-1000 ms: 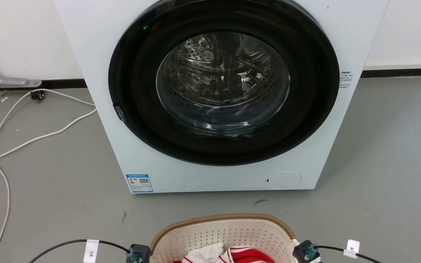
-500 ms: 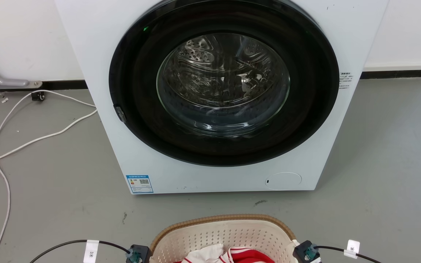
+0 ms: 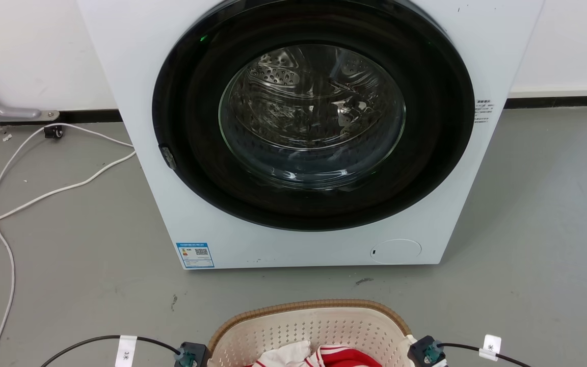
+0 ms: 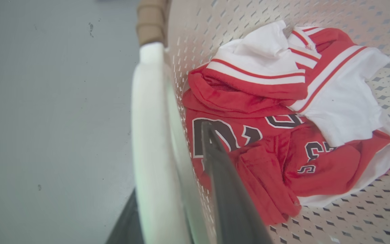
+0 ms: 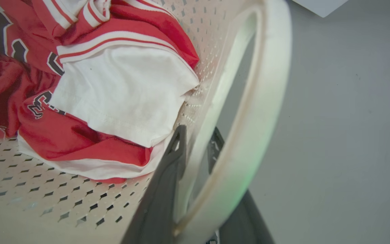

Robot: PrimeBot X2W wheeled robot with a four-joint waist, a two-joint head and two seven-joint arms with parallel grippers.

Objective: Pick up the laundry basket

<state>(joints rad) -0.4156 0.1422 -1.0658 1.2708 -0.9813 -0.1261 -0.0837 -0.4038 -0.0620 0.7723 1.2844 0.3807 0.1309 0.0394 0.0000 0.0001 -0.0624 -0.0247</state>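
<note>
Cream laundry basket (image 3: 314,326) in front of washing machine (image 3: 303,244), place unchanged from a second ago | left gripper (image 4: 168,176) clamped across white handle (image 4: 147,135) | right gripper (image 5: 198,135) pinching white handle | head camera barely shifted

The washing machine (image 3: 303,244) and the grey floor (image 3: 69,265) are viewed from above and in front by the head camera, tilted forward and down. The laundry basket (image 3: 314,326) is cut by the bottom edge. The basket's inside is looked into at very close range from each wrist, along the left handle (image 4: 151,135) and the right handle (image 5: 259,118). The red-and-white garment (image 4: 266,142) is shared by all three views.
</note>
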